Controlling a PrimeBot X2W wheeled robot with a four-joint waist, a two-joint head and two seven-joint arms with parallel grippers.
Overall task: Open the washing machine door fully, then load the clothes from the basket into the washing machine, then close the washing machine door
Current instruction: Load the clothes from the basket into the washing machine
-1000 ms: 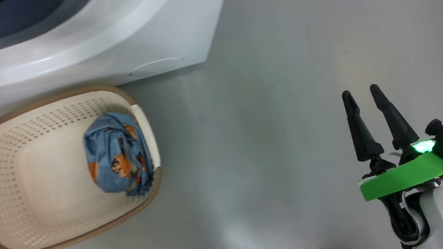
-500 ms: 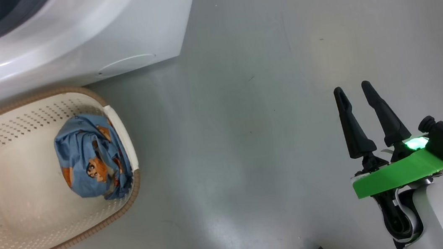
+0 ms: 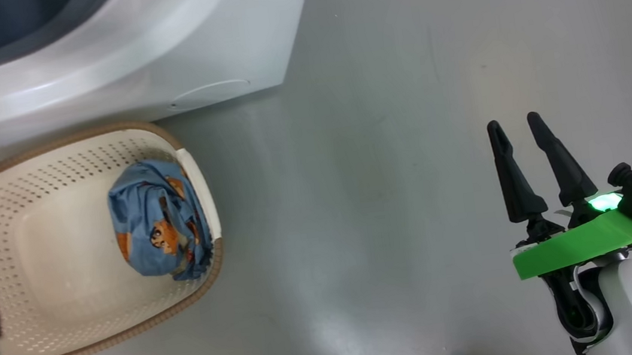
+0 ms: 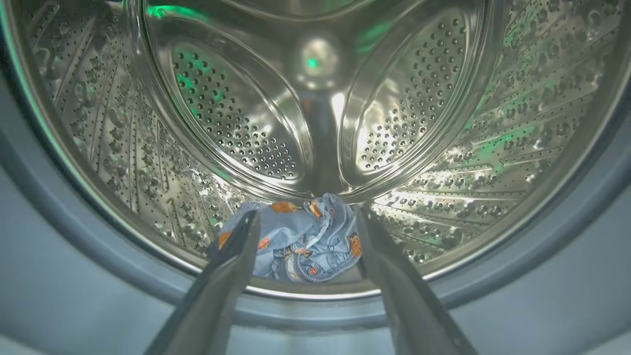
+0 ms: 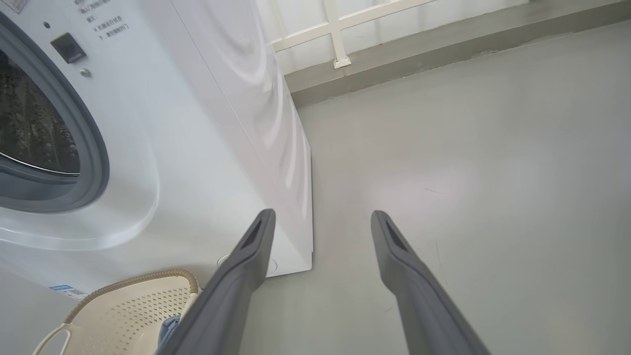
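Left wrist view looks straight into the steel drum [image 4: 236, 123] of the washer [image 3: 185, 49]. The left gripper [image 4: 305, 214] has its fingers spread wide and empty. One blue printed bundle [image 4: 300, 251] lies on the drum floor just beyond the fingertips, in the gap between them, and seems to touch neither. The grey rubber seal [image 4: 74, 236] curves beneath the fingers.

In the head view the other bundle [image 3: 155, 221] sits in the basket [image 3: 102, 348] against its right-hand wall. It is well off to the left of the right gripper [image 3: 513, 122], whose fingers stand apart over the floor [image 3: 390, 192].

Loading looks half done. Next, I judge, the left gripper must back out past the seal, drop to the basket and straddle the other bundle before pinching. Closing the door comes last.
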